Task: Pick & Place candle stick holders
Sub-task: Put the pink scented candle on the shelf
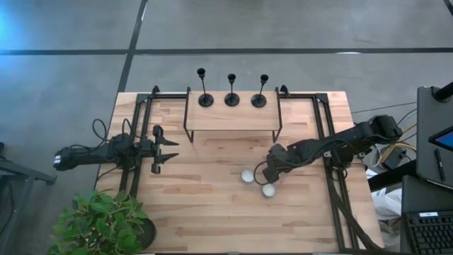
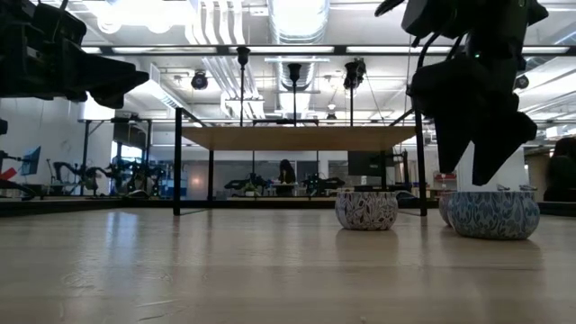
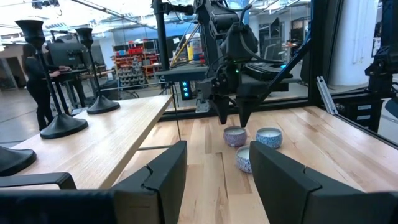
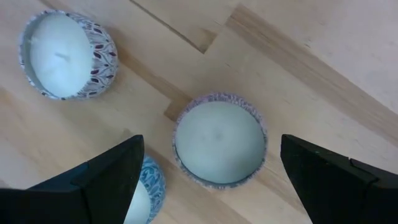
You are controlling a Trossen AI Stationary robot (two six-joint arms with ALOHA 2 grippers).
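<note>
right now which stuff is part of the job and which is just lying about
Job: three candlesticks on the shelf, three candles; open right gripper over a candle.
Lying about: plant; left gripper waits, open.

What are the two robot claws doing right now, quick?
Left gripper: open, holding nothing, waiting at the table's left side.
Right gripper: open, empty, hovering over a patterned candle.
</note>
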